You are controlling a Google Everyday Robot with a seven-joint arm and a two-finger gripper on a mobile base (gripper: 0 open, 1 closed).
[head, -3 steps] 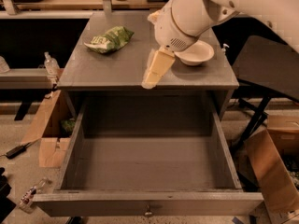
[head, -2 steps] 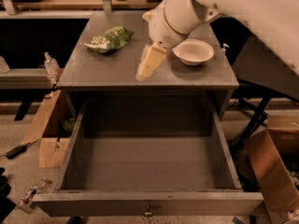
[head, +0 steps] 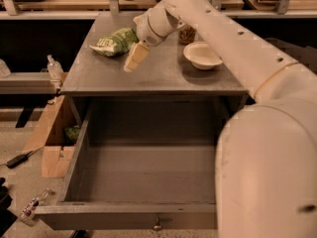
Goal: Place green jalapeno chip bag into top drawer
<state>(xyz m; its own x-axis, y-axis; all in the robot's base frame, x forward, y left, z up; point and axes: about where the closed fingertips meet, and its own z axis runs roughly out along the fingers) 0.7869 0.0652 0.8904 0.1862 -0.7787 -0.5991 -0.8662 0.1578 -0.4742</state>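
The green jalapeno chip bag point(head: 115, 41) lies crinkled on the far left of the grey cabinet top point(head: 163, 76). My gripper point(head: 134, 58) hangs over the top just right of the bag, its cream fingers pointing down-left, close beside the bag. It holds nothing that I can see. The top drawer point(head: 148, 172) stands pulled wide open below the cabinet top, a deep grey box with nothing inside. Its front panel has a small metal knob point(head: 157, 226) at centre. My arm fills the right side of the view.
A white bowl point(head: 202, 54) sits on the right of the cabinet top, with a brown can point(head: 187, 34) behind it. Cardboard boxes point(head: 49, 143) and a plastic bottle point(head: 53, 66) stand on the floor at the left. A wooden shelf runs along the back.
My gripper has moved left and farther back across the cabinet top, from near the bowl toward the chip bag. The bag, bowl and drawer have not moved.
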